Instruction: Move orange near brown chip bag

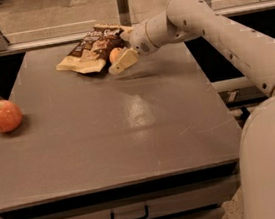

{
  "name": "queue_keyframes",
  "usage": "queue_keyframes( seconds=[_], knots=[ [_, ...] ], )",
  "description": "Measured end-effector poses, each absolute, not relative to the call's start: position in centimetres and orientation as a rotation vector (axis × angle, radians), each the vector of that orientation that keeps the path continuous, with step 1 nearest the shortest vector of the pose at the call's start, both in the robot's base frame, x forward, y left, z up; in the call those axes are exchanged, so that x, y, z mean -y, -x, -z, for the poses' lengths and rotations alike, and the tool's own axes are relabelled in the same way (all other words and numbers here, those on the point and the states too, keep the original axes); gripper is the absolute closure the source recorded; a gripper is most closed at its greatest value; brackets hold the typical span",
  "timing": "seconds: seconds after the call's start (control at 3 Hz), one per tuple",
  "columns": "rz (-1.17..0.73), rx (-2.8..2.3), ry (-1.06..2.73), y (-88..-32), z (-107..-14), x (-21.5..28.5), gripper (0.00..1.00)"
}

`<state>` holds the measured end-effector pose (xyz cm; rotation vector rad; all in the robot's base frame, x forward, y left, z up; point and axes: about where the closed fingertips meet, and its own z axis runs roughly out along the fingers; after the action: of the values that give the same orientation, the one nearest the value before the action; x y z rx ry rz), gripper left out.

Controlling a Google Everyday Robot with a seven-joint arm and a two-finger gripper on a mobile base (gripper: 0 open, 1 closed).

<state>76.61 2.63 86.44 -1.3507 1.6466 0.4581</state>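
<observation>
The brown chip bag (92,49) lies flat at the far edge of the grey table (110,130), dark brown with tan ends and white lettering. The small orange (115,55) sits right beside the bag's right end, between the fingers of my gripper (119,59). The gripper reaches in from the right on the pale arm (207,26), with its near finger (123,62) in front of the orange. The orange is low, at the table top, and touches or nearly touches the bag.
A red-pink apple (2,115) with a stem sits at the table's left edge. A rail with metal posts (122,2) runs behind the table. A drawer with a dark handle (129,216) is below the front edge.
</observation>
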Motion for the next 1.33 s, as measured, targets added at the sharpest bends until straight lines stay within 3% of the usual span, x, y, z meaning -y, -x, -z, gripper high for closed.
queue_keyframes(
  seconds=[0.67,1.0,1.33],
  knots=[
    [-0.441,-1.631,1.341,-76.0,-87.6,-1.7,0.0],
    [-0.433,-1.566,1.326,-73.3,-91.0,1.8,0.0],
    [-0.37,-1.507,1.289,-68.9,-95.3,9.8,0.0]
  ],
)
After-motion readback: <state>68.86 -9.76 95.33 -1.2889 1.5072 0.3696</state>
